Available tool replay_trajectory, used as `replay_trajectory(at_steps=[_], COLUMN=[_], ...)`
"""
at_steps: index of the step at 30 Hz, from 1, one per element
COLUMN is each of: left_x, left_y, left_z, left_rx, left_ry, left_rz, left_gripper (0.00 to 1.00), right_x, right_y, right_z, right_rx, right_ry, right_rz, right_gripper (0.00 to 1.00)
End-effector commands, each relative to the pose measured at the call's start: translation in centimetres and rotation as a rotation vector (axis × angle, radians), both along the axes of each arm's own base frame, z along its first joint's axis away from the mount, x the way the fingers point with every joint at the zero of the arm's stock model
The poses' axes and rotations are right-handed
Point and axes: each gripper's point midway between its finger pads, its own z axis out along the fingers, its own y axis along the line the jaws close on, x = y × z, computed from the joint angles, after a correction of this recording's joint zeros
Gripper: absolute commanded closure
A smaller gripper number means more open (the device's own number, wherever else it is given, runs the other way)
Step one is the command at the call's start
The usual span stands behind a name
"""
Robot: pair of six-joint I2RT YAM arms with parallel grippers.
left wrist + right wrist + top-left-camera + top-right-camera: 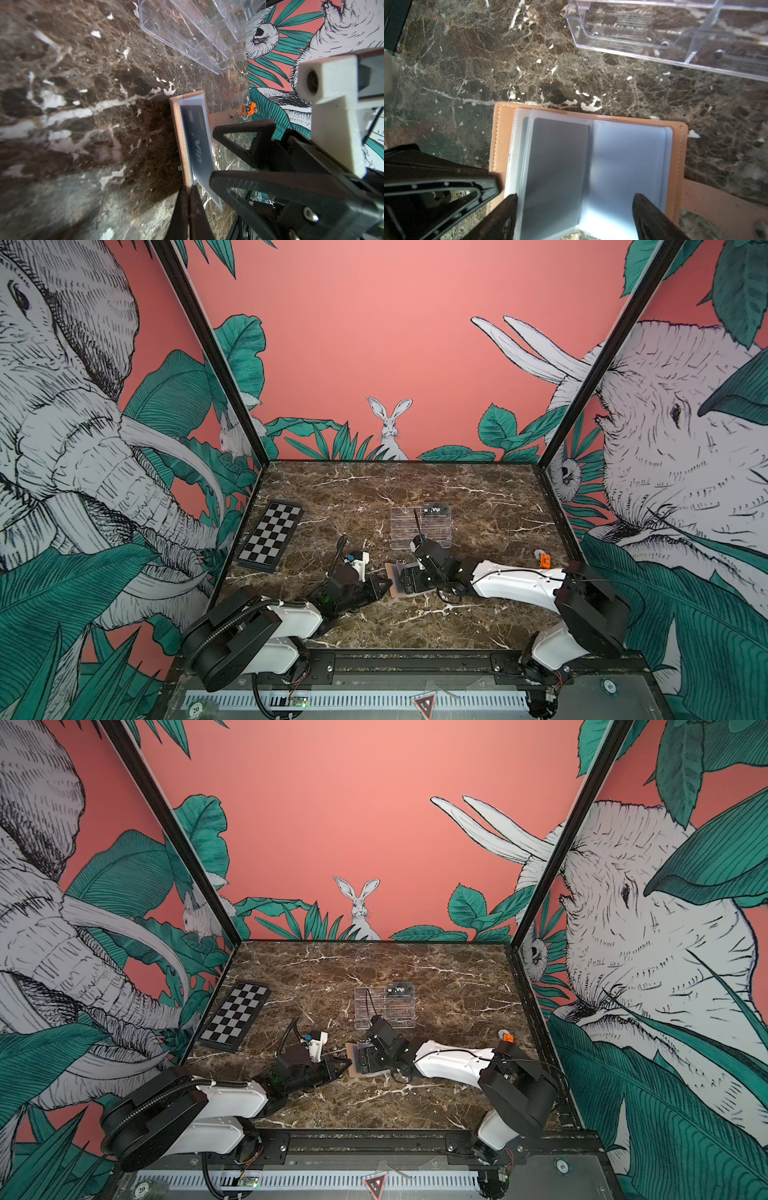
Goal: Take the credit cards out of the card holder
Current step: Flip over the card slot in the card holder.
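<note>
Marble tabletop [374, 626] — brown, white-veined, tan card holder [497, 145] open, coral jungle-mural walls [395, 344]

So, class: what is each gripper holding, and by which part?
The left gripper pinches the card holder by the edge of its tan cover. The right gripper stands open over the sleeves, holding nothing.

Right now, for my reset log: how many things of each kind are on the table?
Clear acrylic tiered stand: 1
Tan leather-look folding card holder: 1
Black plastic "Vip" credit cards: 2, one in the stand, one in the holder
Black-and-white chequered board: 1
Small orange toy car: 1
Tiny grey item beside it: 1
Total: 7
</note>
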Motion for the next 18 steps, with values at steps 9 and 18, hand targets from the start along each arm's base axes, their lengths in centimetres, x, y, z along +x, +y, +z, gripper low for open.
replay_trajectory(at_steps=[9,18], left_x=[-0.5,-0.7], left_y=[-0.1,-0.7], left_z=[-0.5,-0.8], left_rx=[0.040,0.081], left_ry=[-0.010,-0.008], left_rz=[-0.038,-0.099], left_gripper=[1.00,1.00], right_x=[0.1,-0.1], right_y=[-2.5,-5.6], right_z=[0.3,0.0], right_rx=[-0.024,-0.056], right_ry=[-0.020,-0.022], right_rz=[-0.042,-0.095], right_gripper=[0.15,0.15])
